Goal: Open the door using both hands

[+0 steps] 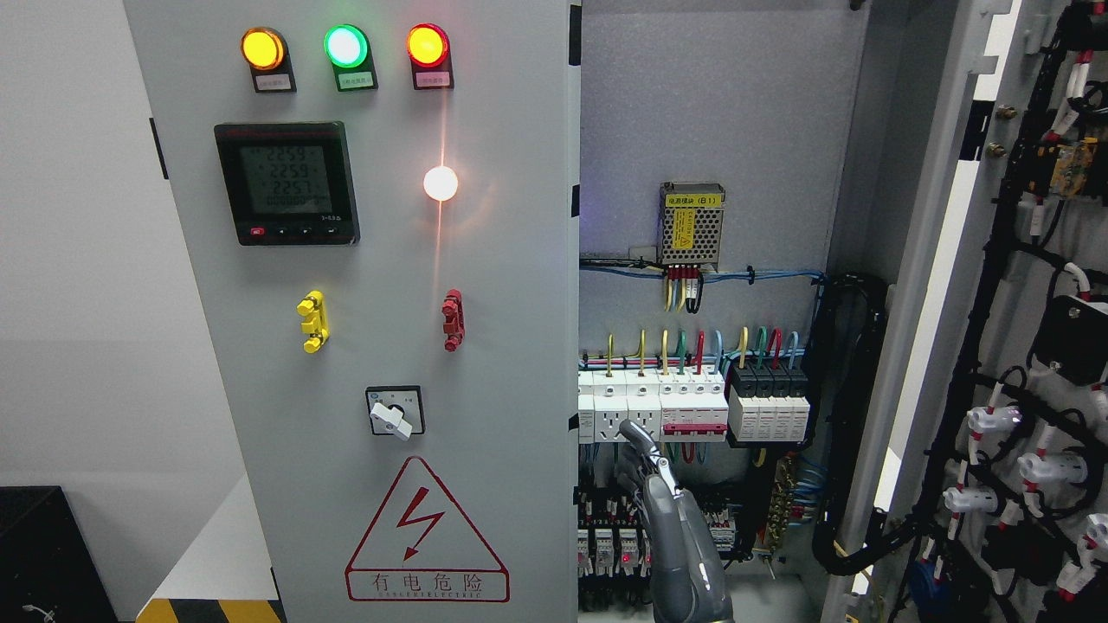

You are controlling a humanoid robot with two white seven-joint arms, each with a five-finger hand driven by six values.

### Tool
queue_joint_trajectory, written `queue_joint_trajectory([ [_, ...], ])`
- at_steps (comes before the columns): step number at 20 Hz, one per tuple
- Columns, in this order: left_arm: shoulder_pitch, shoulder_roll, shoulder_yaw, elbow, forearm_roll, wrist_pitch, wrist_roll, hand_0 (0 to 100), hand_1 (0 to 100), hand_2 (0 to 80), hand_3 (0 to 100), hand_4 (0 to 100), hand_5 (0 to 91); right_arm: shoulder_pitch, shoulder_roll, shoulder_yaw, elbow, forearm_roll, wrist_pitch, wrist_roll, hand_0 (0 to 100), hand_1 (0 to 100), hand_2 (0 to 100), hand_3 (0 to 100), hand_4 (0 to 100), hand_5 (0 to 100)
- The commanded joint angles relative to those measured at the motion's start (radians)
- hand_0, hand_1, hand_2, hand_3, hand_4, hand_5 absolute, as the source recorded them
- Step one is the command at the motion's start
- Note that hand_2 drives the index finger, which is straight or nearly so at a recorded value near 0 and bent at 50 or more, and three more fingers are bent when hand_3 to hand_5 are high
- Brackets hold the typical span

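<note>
The grey cabinet's left door (485, 346) covers the left half; it carries three lit lamps, a digital meter (286, 183), a rotary switch (395, 412) and a red warning triangle. The right door (943, 285) stands swung open at the right, its inner face full of black wiring. My right hand (642, 450) rises from the bottom edge just right of the middle, inside the open cabinet. It is close to the left door's free edge (577, 285). Its fingers (636, 430) are stretched upward and hold nothing. My left hand is out of view.
Inside the cabinet sit a row of white circuit breakers (666, 407), a perforated power supply (691, 223) and coloured wires. A black box (43, 554) stands at the lower left, by a yellow-black striped floor mark (208, 611).
</note>
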Motion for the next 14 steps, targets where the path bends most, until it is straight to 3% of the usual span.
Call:
queue_joint_trajectory([
  [1,0.001,-0.021,0.003,-0.001,0.000,0.001,-0.001,0,0,0.0,0,0,0.0,-0.091,0.008,-0.051,0.117,-0.001,0.003,-0.007,19,0,0,0,0,0],
  [8,-0.001,-0.041,0.001,-0.004,0.000,0.001,-0.001,0,0,0.0,0,0,0.0,-0.188,0.008,-0.056,0.203,-0.006,0.048,-0.007,19,0,0,0,0,0],
  [14,-0.001,-0.044,0.000,-0.006,0.000,0.001,-0.001,0,0,0.0,0,0,0.0,-0.211,0.008,-0.054,0.230,-0.009,0.049,-0.004,19,0,0,0,0,0],
])
